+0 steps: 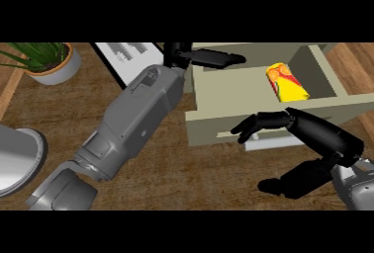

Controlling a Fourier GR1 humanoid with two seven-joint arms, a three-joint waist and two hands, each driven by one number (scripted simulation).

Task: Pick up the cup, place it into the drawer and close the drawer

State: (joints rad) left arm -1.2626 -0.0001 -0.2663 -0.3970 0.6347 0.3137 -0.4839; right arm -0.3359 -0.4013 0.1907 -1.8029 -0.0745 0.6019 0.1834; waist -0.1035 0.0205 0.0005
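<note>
The drawer (pixel 219 126) stands pulled out, and the cup (pixel 286 82), yellow with red marks, lies on its side inside it, toward its right wall. The left hand (pixel 207 57) hovers over the drawer's back left corner with its fingers stretched out nearly straight across the back wall, released and grasping nothing. The right hand (pixel 272 122) is at the drawer's front panel. Its fingers (pixel 247 127) are loosely bent against the panel's outer face and its thumb is spread well apart below, closed round nothing. A potted plant (pixel 50 60) stands on the surface far left of the drawer.
</note>
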